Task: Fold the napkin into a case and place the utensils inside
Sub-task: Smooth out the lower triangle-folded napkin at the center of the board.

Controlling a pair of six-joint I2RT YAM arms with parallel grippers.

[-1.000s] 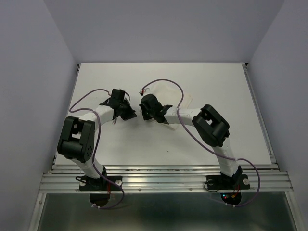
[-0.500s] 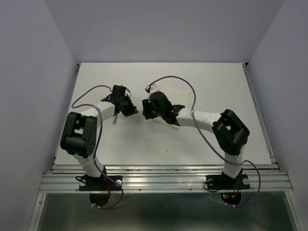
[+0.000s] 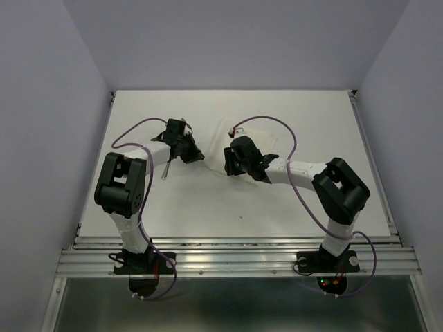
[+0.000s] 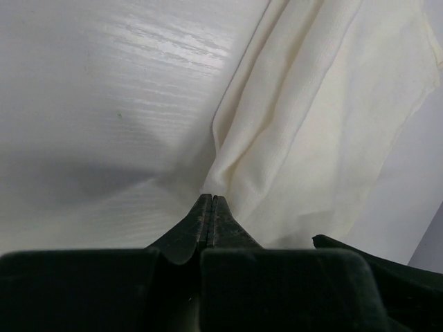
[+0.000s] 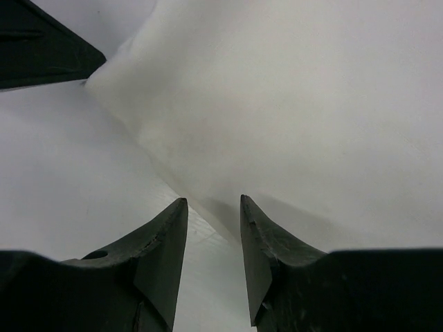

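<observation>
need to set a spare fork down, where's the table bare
Bare table: the wide near strip between arm bases and grippers, and the far right corner beyond the napkin. Crowded: the middle, where left gripper and right gripper sit by the napkin's edge, a utensil beside the left arm.

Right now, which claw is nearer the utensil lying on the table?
Left. The left claw sits just right of the utensil; the right claw is farther right, beyond the left one.
</observation>
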